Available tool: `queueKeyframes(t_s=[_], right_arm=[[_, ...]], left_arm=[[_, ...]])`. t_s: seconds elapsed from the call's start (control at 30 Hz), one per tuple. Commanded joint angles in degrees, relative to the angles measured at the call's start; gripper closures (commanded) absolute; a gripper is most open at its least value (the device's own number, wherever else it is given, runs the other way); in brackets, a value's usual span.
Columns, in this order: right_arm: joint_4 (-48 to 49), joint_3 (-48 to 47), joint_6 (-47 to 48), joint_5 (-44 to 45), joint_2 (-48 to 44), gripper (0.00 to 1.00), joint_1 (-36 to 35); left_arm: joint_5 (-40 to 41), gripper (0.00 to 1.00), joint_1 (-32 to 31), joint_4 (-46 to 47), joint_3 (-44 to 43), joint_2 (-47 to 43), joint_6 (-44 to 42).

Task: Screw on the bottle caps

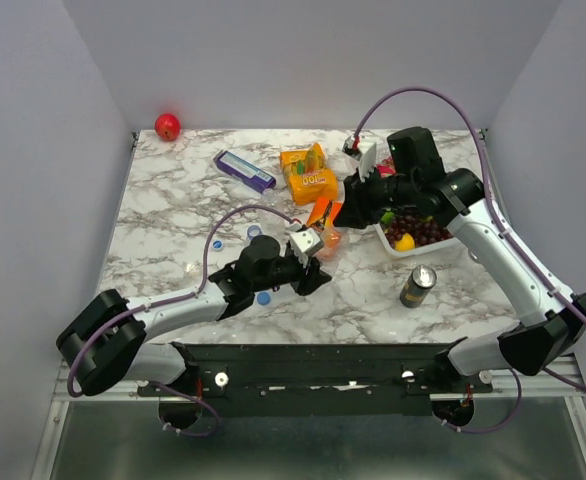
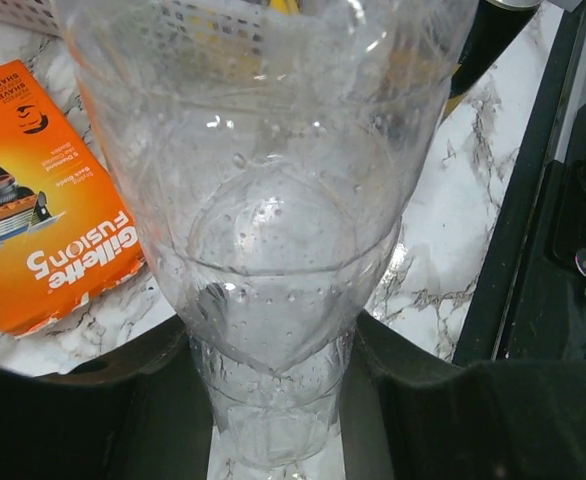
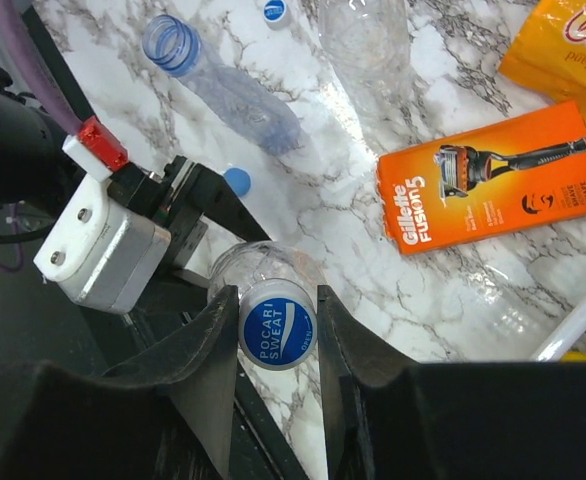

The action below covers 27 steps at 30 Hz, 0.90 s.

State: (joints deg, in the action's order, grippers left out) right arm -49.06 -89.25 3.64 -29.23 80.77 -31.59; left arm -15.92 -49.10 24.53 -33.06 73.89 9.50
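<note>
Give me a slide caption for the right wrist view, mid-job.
Right gripper pinching a blue cap over the mouth of the clear bottle, orange razor box on the marble table beyond.

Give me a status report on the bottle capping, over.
Left gripper shut on the clear bottle. Right gripper shut on a blue cap, right at the bottle's mouth. Nothing between them; razor pack off to the side.

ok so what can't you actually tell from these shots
Right wrist view: whether the cap has caught the neck's thread; the cap itself covers it.
Left wrist view: the mouth of the bottle, cut off by the top edge.
Top view: where cap meets bottle, too small, the clear plastic lost among the clutter.
</note>
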Motion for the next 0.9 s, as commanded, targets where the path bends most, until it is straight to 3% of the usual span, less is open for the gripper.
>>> queueKeyframes(t_s=[0.0,0.03,0.07,0.27,0.57,0.87], right_arm=[[-6.4,-3.2,5.8,4.0,-0.6,0.99,-1.1],[-7.2,-4.8,8.4,4.1,-0.8,1.00,-1.1],[-9.8,-5.7,14.3,4.2,-0.7,1.00,-1.1],[-13.0,-6.6,24.8,12.6,-2.1,1.00,-1.0],[-0.7,2.4,28.5,16.3,-3.0,1.00,-1.0],[9.6,8.0,28.9,12.6,-1.8,1.00,3.8]], left_arm=[[-0.5,0.30,0.1,2.8,-2.9,-2.1,-0.6],[-2.3,0.19,0.2,2.3,-2.9,-2.6,-1.4],[-3.1,0.01,0.2,0.7,-3.1,-3.0,-3.2],[-5.2,0.01,1.6,-7.4,-6.4,-4.6,-6.0],[-9.7,0.01,9.7,-21.4,-14.2,-11.2,-8.3],[-8.5,0.01,14.9,-29.4,-21.3,-15.9,-4.7]])
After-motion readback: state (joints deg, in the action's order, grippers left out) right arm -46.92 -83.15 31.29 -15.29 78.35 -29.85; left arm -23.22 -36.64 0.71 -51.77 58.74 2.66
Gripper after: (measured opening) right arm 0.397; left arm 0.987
